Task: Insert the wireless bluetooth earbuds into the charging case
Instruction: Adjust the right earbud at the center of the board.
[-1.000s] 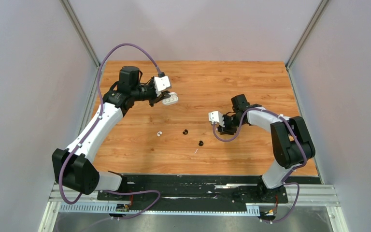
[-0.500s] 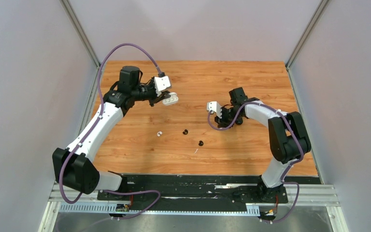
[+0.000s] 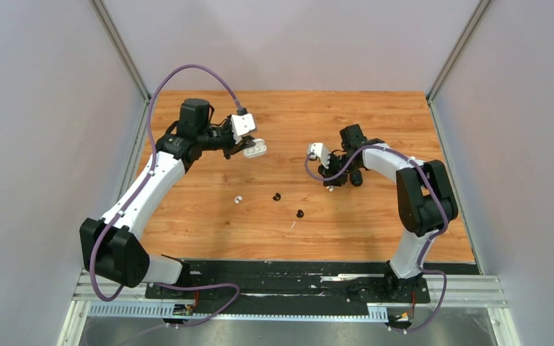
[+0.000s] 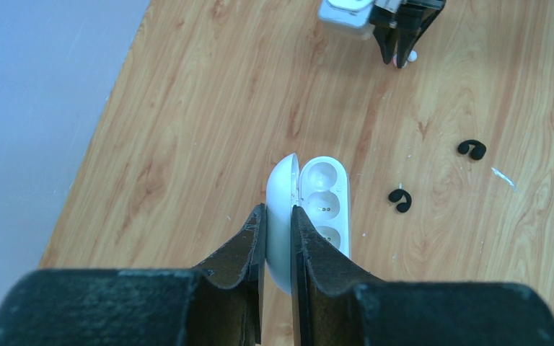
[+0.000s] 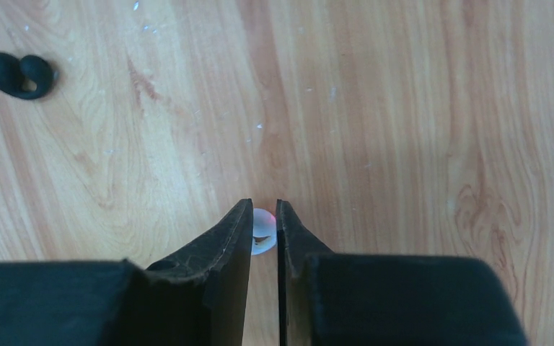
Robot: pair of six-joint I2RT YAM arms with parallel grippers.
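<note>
My left gripper (image 4: 279,209) is shut on the lid of an open white charging case (image 4: 322,194), held above the table with its empty sockets showing. From above, that case (image 3: 257,148) hangs a little left of the middle, at the left gripper (image 3: 249,148). My right gripper (image 5: 263,205) is shut on a small white earbud (image 5: 262,225), low over the wood. In the top view the right gripper (image 3: 330,182) stands near the middle right. Two black earbuds (image 3: 276,196) (image 3: 299,213) and another white earbud (image 3: 238,200) lie loose on the table.
The wooden table (image 3: 375,115) is fenced by grey walls on three sides. A dark rounded shape (image 3: 355,177) sits just right of the right gripper; I cannot tell what it is. One black earbud (image 5: 20,74) lies ahead and left of the right fingers.
The right gripper has narrowed its jaws onto the white earbud, and its wrist has swung a little toward the far side. The left arm and the case have not moved.
</note>
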